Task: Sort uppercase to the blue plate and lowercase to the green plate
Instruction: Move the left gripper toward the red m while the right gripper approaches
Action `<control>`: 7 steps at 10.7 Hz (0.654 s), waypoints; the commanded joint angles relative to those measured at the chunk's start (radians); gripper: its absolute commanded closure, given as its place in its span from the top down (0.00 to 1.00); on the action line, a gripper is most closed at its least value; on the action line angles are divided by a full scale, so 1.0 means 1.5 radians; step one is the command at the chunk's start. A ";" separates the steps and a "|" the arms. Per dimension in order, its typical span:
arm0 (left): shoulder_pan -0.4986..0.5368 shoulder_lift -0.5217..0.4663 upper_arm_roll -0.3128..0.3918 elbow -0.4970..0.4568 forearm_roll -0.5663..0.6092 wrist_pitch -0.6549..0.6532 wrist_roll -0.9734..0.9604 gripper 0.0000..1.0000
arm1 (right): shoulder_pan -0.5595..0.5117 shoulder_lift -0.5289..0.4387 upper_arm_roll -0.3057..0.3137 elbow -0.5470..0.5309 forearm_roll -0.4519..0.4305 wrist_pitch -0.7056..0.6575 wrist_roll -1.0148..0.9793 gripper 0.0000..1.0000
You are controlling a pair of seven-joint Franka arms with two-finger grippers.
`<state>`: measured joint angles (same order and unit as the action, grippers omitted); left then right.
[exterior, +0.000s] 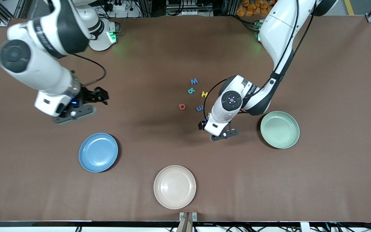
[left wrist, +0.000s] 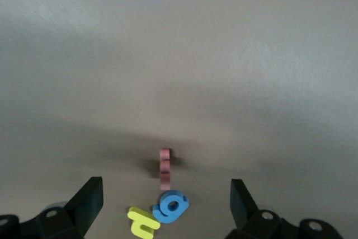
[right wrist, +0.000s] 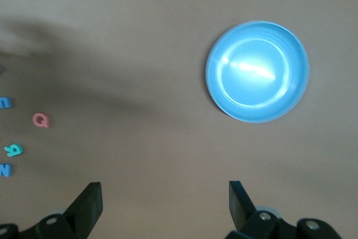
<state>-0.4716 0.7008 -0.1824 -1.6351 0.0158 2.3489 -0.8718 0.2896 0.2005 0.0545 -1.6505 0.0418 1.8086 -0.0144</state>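
Observation:
Small toy letters lie mid-table: a blue w-like one (exterior: 194, 81), a teal one (exterior: 191, 91), a yellow H (exterior: 204, 94), a salmon-red Q- or a-like one and a blue rounded m- or w-like one. My left gripper (exterior: 207, 120) hangs open low over more letters. A blue rounded a-like letter (left wrist: 170, 206) and a yellow one (left wrist: 143, 222) lie between its fingers, with a pink-red letter (left wrist: 165, 167) just past them. The green plate (exterior: 280, 129) is beside this gripper. My right gripper (exterior: 101, 97) is open and empty over bare table. The blue plate (exterior: 98, 152) is nearer the camera than it.
A cream plate (exterior: 175, 187) sits near the table's front edge between the other two plates. Brown cloth covers the table (exterior: 333, 80). The right wrist view shows the blue plate (right wrist: 257, 71) and the red Q- or a-like letter.

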 commanded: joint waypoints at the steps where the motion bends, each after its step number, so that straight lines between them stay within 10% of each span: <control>1: -0.015 0.022 0.009 0.017 0.018 0.006 -0.028 1.00 | 0.049 0.028 0.000 -0.002 0.009 0.039 0.008 0.99; 7: -0.027 0.046 0.028 0.017 0.060 0.030 -0.031 1.00 | 0.111 0.084 0.029 -0.010 0.001 0.106 -0.002 0.84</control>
<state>-0.4938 0.7565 -0.1533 -1.6300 0.0745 2.3878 -0.8817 0.4538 0.3060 0.0822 -1.6661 0.0414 1.9439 -0.0107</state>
